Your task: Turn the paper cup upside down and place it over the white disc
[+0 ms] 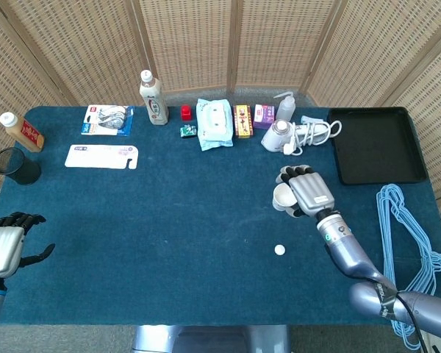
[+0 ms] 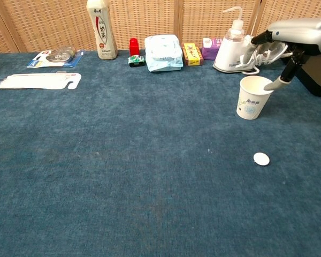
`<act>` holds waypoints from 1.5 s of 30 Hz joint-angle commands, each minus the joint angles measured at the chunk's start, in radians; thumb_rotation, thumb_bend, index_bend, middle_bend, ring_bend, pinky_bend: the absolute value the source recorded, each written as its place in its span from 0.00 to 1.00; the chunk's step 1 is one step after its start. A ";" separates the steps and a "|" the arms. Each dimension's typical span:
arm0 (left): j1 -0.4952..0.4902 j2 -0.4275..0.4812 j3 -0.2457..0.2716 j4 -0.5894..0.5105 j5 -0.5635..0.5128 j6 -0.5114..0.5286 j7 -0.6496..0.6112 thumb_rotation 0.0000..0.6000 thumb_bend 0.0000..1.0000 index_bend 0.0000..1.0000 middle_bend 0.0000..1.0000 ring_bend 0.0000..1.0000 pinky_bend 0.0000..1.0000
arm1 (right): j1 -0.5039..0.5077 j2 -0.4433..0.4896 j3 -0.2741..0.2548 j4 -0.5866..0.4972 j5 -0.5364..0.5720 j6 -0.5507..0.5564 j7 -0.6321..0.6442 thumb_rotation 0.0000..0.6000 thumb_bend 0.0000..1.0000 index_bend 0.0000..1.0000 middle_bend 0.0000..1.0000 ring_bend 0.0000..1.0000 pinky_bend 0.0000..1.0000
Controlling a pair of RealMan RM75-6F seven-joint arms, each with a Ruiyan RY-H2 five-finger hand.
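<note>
A: Item one, far left?
B: Left hand (image 1: 1,248), at the table's near-left edge, fingers apart, holding nothing. Well beyond it stood a black mesh cup (image 1: 16,166) and a brown-labelled bottle (image 1: 23,132).

A: Centre row?
B: Far from either hand, along the back: a blister pack (image 1: 108,120), a white flat card (image 1: 101,156), a tall white bottle (image 1: 153,98), a red cap (image 1: 185,112), a wipes packet (image 1: 214,123), a yellow box (image 1: 242,121) and a purple box (image 1: 264,115).

A: The task's things?
B: Paper cup (image 2: 253,97), upright, mouth up, just left of the right hand (image 1: 306,190). That hand hovered at the rim, fingers spread, thumb tip at the cup's edge; whether it touched could not be told. It gripped nothing. White disc (image 2: 261,158) lay near, on the robot's side of the hand, apart from the cup.

A: Right end?
B: Black tray (image 1: 375,144) beyond the hand; blue hangers (image 1: 411,220) to its right.
</note>
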 commanded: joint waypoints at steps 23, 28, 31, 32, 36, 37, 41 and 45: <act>-0.018 -0.028 0.003 0.066 -0.007 -0.032 -0.050 0.57 0.23 0.33 0.39 0.26 0.30 | 0.117 -0.057 -0.044 0.061 0.286 0.018 -0.151 1.00 0.25 0.29 0.18 0.18 0.12; -0.022 -0.033 0.005 0.073 -0.008 -0.041 -0.053 0.58 0.23 0.33 0.39 0.26 0.30 | 0.126 -0.057 -0.047 0.052 0.295 0.030 -0.153 1.00 0.25 0.29 0.18 0.18 0.12; -0.024 -0.034 0.004 0.074 -0.009 -0.042 -0.051 0.57 0.23 0.33 0.39 0.26 0.30 | 0.132 -0.053 -0.053 0.041 0.306 0.036 -0.163 1.00 0.25 0.29 0.18 0.18 0.12; -0.025 -0.034 0.004 0.074 -0.010 -0.042 -0.051 0.57 0.23 0.33 0.39 0.26 0.30 | 0.134 -0.052 -0.054 0.039 0.309 0.040 -0.167 1.00 0.25 0.29 0.17 0.18 0.12; -0.029 -0.040 0.003 0.078 -0.012 -0.048 -0.051 0.57 0.23 0.33 0.40 0.26 0.30 | 0.144 -0.051 -0.060 0.029 0.331 0.050 -0.181 1.00 0.25 0.28 0.17 0.18 0.12; -0.029 -0.040 0.004 0.079 -0.012 -0.048 -0.051 0.57 0.23 0.33 0.40 0.26 0.30 | 0.144 -0.051 -0.060 0.029 0.333 0.051 -0.182 1.00 0.25 0.28 0.17 0.18 0.12; -0.032 -0.042 0.004 0.081 -0.011 -0.051 -0.051 0.57 0.23 0.33 0.39 0.26 0.30 | 0.150 -0.049 -0.062 0.022 0.341 0.057 -0.187 1.00 0.25 0.27 0.17 0.18 0.12; -0.035 -0.046 0.002 0.086 -0.013 -0.053 -0.054 0.57 0.23 0.33 0.39 0.26 0.30 | 0.157 -0.040 -0.062 0.007 0.354 0.064 -0.193 1.00 0.24 0.26 0.17 0.18 0.12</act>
